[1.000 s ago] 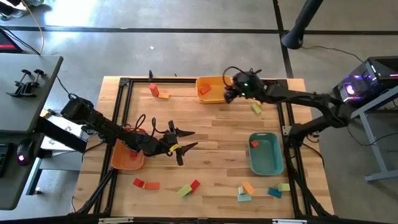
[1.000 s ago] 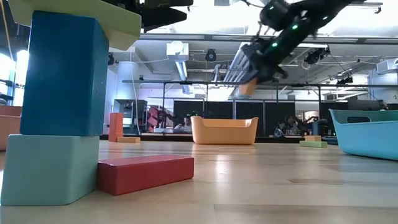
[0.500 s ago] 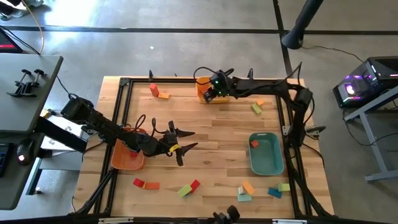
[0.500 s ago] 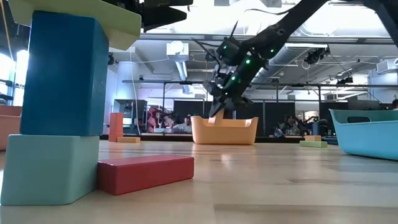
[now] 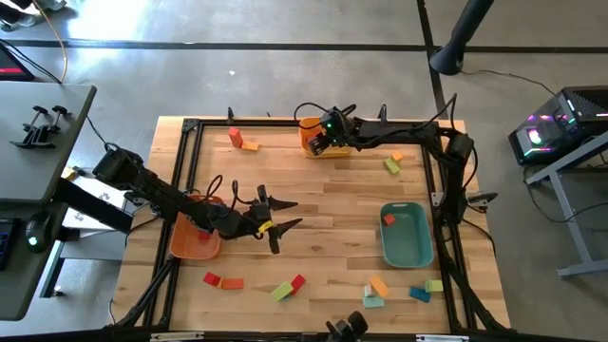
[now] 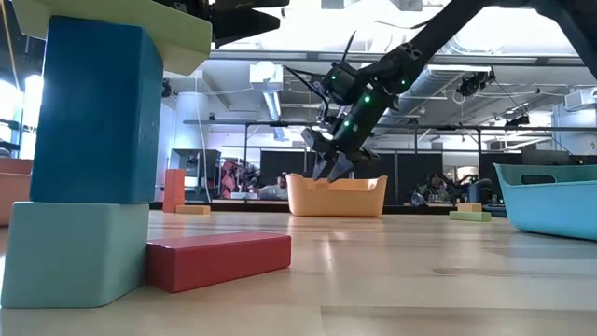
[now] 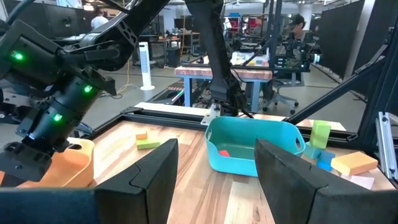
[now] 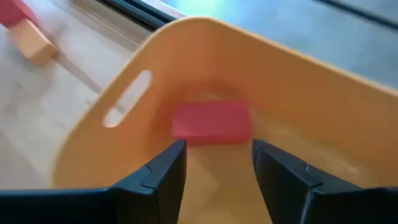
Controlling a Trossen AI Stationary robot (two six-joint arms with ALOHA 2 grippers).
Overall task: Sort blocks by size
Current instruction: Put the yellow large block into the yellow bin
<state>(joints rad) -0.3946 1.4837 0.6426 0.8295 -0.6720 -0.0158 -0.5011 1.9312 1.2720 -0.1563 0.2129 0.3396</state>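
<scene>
**Right arm over yellow tray, jaws spread, nothing held**

Right gripper (image 5: 319, 142) hangs over the yellow tray (image 5: 334, 150) at the table's far edge, fingers parted w/ an empty gap per its wrist view. Judged: positioned there to drop a block in. A red block (image 8: 211, 122) lies on the tray floor just ahead of the fingers; no other content visible.

Left gripper (image 5: 285, 215) waits mid-table beside the orange tray (image 5: 186, 242), jaws spread, empty, pointing toward the teal tray (image 5: 407, 236).

Containers: orange tray holds a red piece (image 5: 203, 235); teal tray holds one red block (image 5: 388, 219).

Unsorted blocks still loose on the table: red/orange pair (image 5: 240, 141) at the far left, green one (image 5: 390, 165) near the yellow tray, red/orange pair (image 5: 221, 281) and green/red pair (image 5: 288, 288) along the near edge, mixed cluster (image 5: 399, 290) in front of the teal tray. Judged: sorting well short of done.
</scene>
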